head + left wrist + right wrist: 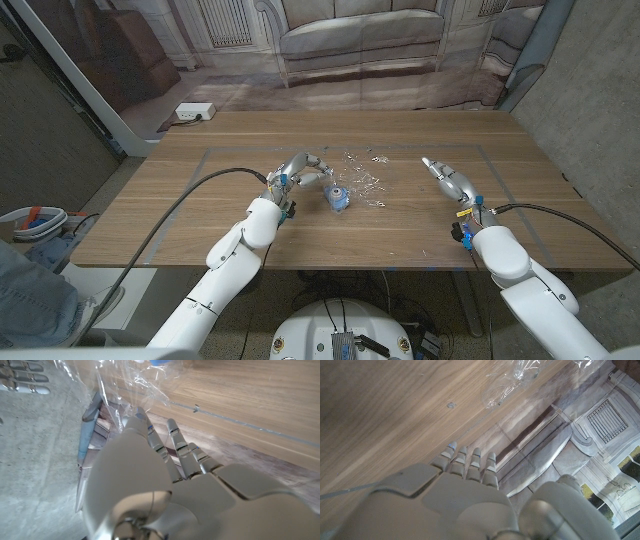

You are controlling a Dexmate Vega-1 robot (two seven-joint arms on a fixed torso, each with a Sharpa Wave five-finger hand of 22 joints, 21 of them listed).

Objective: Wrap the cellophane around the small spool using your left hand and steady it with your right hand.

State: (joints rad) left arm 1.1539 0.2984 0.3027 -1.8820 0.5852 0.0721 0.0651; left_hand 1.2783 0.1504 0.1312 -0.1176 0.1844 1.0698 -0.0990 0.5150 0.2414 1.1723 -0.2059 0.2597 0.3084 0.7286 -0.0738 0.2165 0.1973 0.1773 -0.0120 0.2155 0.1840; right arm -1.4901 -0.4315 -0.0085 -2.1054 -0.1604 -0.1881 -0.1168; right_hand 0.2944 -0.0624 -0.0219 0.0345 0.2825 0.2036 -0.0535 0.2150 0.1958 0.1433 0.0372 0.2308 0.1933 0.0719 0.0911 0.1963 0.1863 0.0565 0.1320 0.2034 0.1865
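Note:
A small blue spool [339, 197] stands upright near the middle of the wooden table [400, 235]. Crinkled clear cellophane [361, 177] lies around and behind it, trailing toward my left hand [300, 170]. In the left wrist view a strip of the cellophane [122, 390] runs taut from the spool [159, 362] to my left hand's fingertips [139, 414], which pinch it. My right hand [448, 181] hovers well to the right of the spool, fingers straight and holding nothing. In the right wrist view its fingers [470, 462] point past the cellophane [517, 375].
A white power strip [193, 113] lies on the table's back left corner. A printed backdrop of a sofa [360, 40] hangs behind the table. A white bin [35, 222] and a denim-clad leg [30, 295] are at the lower left.

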